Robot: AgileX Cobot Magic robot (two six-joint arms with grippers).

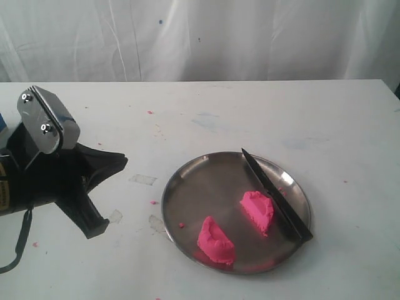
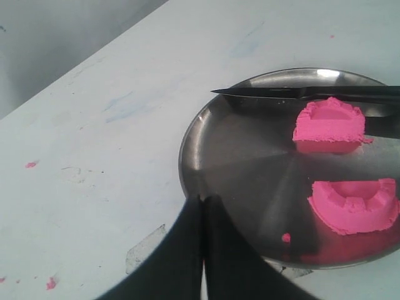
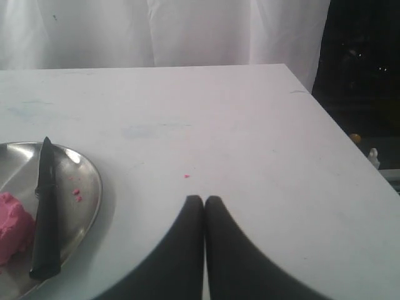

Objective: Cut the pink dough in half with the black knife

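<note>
- The pink dough [image 1: 257, 211] lay in two wedge pieces on a steel plate [image 1: 194, 187], the second piece [image 1: 216, 240] nearer the plate's front rim, the two apart.
- The black knife [image 1: 275, 195] rested flat on the plate's right side, just beside the right-hand piece, its tip pointing to the far rim.
- The left end effector [image 2: 203, 199] was clenched on nothing, at the plate's left edge.
- The right end effector [image 3: 204, 199] was clenched and empty too, over the bare bench [image 1: 250, 112] beyond the plate.
</note>
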